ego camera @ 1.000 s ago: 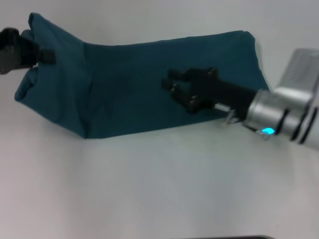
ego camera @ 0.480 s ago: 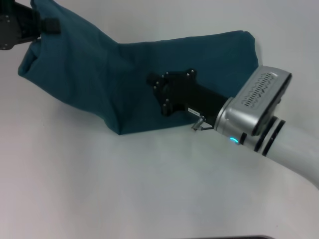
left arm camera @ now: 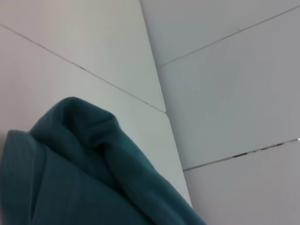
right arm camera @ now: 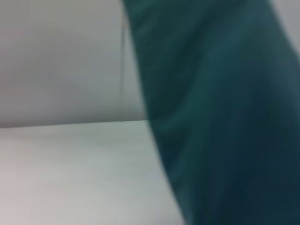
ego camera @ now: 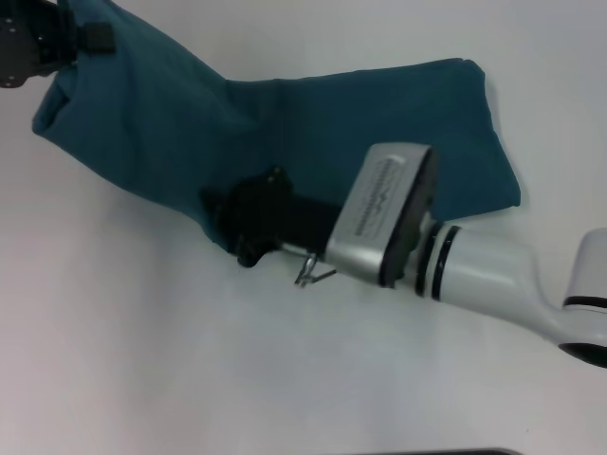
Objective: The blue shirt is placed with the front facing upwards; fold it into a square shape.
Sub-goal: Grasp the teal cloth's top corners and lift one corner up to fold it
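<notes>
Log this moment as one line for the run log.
stage: mid-fold | blue shirt: folded band on table, left end raised | left gripper: holding raised end | right gripper: at shirt's near edge

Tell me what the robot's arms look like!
The right gripper is black and blocky, on a silver wrist box with a slotted grille, black rings and a glossy white arm. Thin wire loops hang beneath. The left gripper is black too.

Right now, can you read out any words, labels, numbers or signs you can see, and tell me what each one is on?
No readable text in any view.
The shirt shows plain blue cloth; no lettering is in sight.
The right arm's silver housing carries a row of small marks, too blurred to read.
</notes>
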Tool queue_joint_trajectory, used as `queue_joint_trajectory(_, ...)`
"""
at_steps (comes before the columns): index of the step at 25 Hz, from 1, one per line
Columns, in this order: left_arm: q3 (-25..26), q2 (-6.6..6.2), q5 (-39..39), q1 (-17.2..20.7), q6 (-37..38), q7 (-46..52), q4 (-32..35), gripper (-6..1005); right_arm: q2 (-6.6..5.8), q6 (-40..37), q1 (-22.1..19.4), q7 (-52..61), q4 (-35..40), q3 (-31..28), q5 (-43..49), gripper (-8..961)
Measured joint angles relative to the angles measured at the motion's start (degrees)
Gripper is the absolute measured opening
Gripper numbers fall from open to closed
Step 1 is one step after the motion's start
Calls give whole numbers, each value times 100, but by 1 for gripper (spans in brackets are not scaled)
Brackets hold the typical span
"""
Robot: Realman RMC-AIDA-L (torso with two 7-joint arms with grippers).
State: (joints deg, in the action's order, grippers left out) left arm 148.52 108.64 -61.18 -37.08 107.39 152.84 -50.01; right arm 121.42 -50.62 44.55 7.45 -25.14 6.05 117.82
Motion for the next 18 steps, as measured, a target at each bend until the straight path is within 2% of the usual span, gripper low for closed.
queue_joint_trajectory(3,54,-6,-1,8,-10,-17,5,27,-2,383,-1,24,-94,-400,598,6)
queue_joint_trajectory(11,179,-15,-185,-7,111,-59,61,27,-10,539,20,76,-202,-618,952,6)
queue_joint_trajectory(18,103,66,-385,-60,155,-64,70,27,-28,583,-14,79,-245,-707,1015,9)
